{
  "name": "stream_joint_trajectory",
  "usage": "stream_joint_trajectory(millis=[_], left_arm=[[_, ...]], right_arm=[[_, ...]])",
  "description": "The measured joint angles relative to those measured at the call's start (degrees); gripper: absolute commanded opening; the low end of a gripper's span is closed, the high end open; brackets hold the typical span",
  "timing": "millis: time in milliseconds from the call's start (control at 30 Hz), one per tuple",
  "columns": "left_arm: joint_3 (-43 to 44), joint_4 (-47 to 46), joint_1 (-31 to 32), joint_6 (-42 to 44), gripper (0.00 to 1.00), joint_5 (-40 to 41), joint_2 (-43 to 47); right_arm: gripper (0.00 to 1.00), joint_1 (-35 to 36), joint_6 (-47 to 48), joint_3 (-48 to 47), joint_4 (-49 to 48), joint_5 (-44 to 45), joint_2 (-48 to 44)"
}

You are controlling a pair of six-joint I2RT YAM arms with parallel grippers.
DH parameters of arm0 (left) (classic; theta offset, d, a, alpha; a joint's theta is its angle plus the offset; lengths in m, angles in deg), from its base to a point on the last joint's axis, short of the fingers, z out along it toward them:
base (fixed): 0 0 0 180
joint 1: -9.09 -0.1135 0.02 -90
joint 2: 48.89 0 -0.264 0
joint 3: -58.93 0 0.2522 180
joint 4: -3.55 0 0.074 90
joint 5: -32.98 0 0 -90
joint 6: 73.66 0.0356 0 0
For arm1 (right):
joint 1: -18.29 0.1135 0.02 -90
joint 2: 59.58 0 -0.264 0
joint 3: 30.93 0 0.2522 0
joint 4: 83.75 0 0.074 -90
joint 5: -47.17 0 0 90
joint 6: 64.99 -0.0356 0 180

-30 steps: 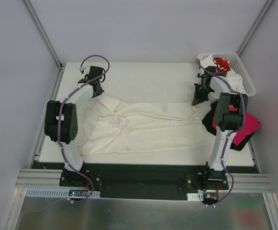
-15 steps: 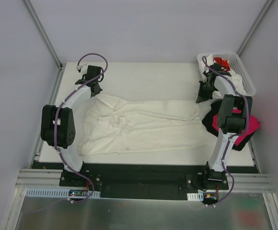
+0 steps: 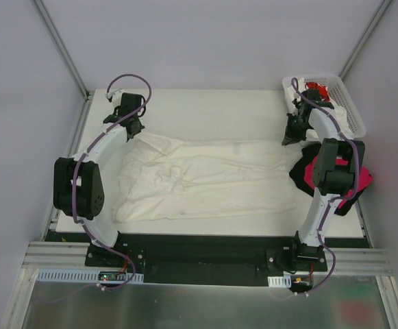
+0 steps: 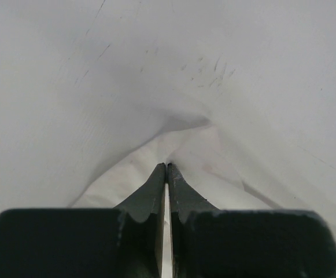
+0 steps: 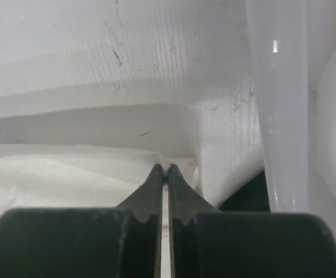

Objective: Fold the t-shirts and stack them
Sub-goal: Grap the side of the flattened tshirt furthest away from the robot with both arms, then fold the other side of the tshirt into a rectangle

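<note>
A cream-white t-shirt (image 3: 199, 181) lies stretched across the white table. My left gripper (image 3: 131, 128) is shut on its far left corner, and in the left wrist view the cloth (image 4: 173, 130) bunches at the gripper's (image 4: 167, 165) tips. My right gripper (image 3: 293, 133) is shut on the far right corner, where the cloth (image 5: 69, 174) is pinched at the gripper's (image 5: 166, 168) tips. A folded magenta-pink and black t-shirt pile (image 3: 359, 179) lies at the right edge behind the right arm. More t-shirts, one white with red print (image 3: 317, 91), sit in the basket.
A white plastic lattice basket (image 3: 349, 110) stands at the far right corner, its wall (image 5: 283, 104) close beside the right gripper. Grey walls and metal posts surround the table (image 3: 212, 110). The arm bases stand on the black rail at the near edge.
Both grippers have moved up, lifting the cream shirt's far edge with them. Both stay shut.
</note>
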Motion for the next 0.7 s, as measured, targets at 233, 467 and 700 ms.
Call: stream_joint_trajectory(millis=[233,467,700], left_arm=[[-1.55,0.17,0.0,0.0,0.0,0.31,3.23],[-1.79,0.11,0.02,0.02,0.0,1.49,6.16],[-1.79,0.11,0.02,0.09,0.0,1.46,6.43]], right_arm=[[0.01,0.46,0.0,0.74,0.04,0.07,-0.96],[0.01,0.83,-0.02,0.76,-0.09,0.42,-1.01],[0.01,1.01,-0.02,0.48,0.02,1.05,-1.03]])
